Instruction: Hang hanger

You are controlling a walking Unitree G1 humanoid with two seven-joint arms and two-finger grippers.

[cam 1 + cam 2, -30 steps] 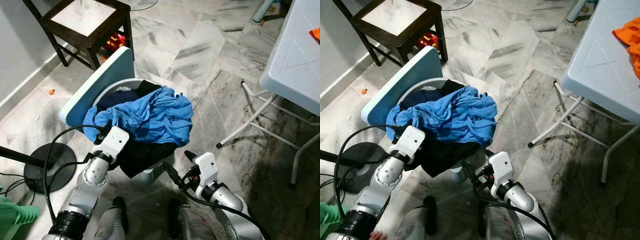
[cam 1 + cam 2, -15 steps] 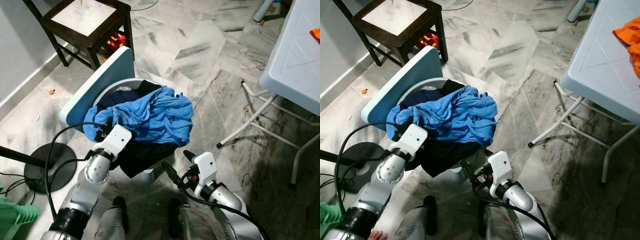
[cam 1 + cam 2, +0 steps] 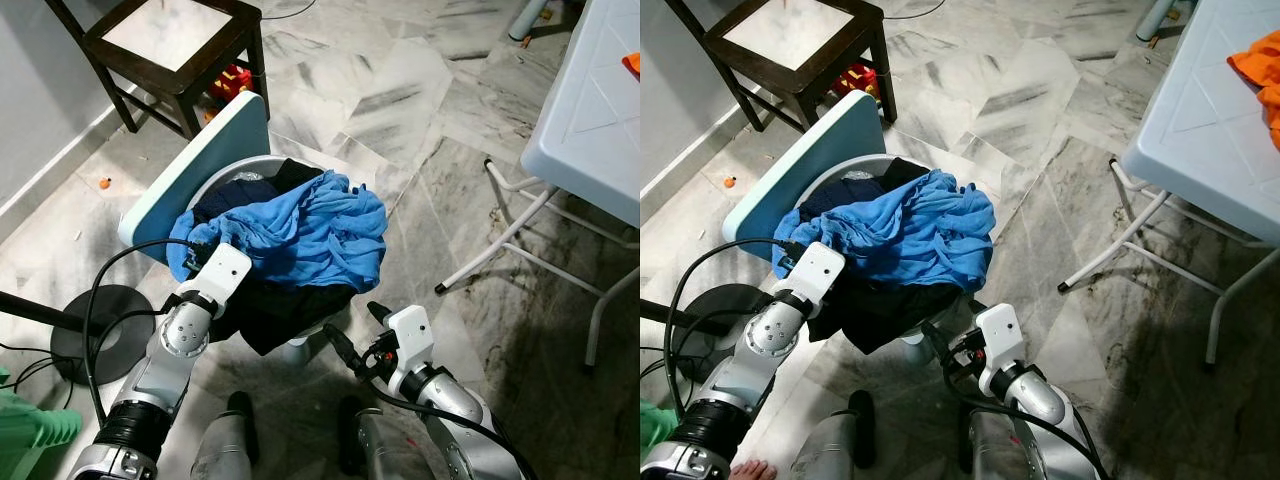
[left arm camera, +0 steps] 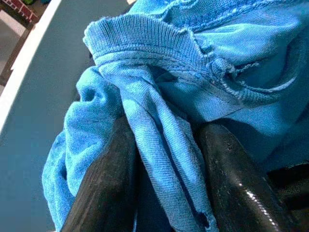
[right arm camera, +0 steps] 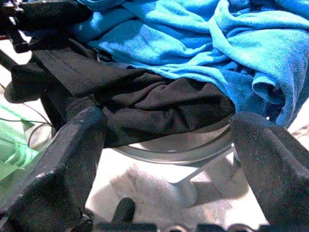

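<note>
A crumpled blue shirt [image 3: 300, 230] lies on top of a round grey laundry basket [image 3: 250, 168], over a black garment [image 3: 290, 310] that hangs down its front. A teal lid [image 3: 190, 170] leans up behind the basket. My left gripper [image 4: 166, 128] is at the shirt's near left edge, its two black fingers [image 4: 111, 169] shut on a ribbed fold of the blue cloth. My right gripper [image 3: 350, 320] is held low in front of the basket, open, nothing between its fingers, pointing at the black garment [image 5: 145, 101].
A dark wooden stool [image 3: 170, 45] stands behind the basket by the wall. A white folding table [image 3: 590, 110] with splayed legs [image 3: 500, 240] is at the right, orange cloth [image 3: 1260, 70] on it. A black round stand base [image 3: 95, 330] and a green object [image 3: 30, 430] sit at my left.
My left wrist has drawn slightly left and back along the shirt's edge, still in the blue cloth. The right arm has stayed where it was.
</note>
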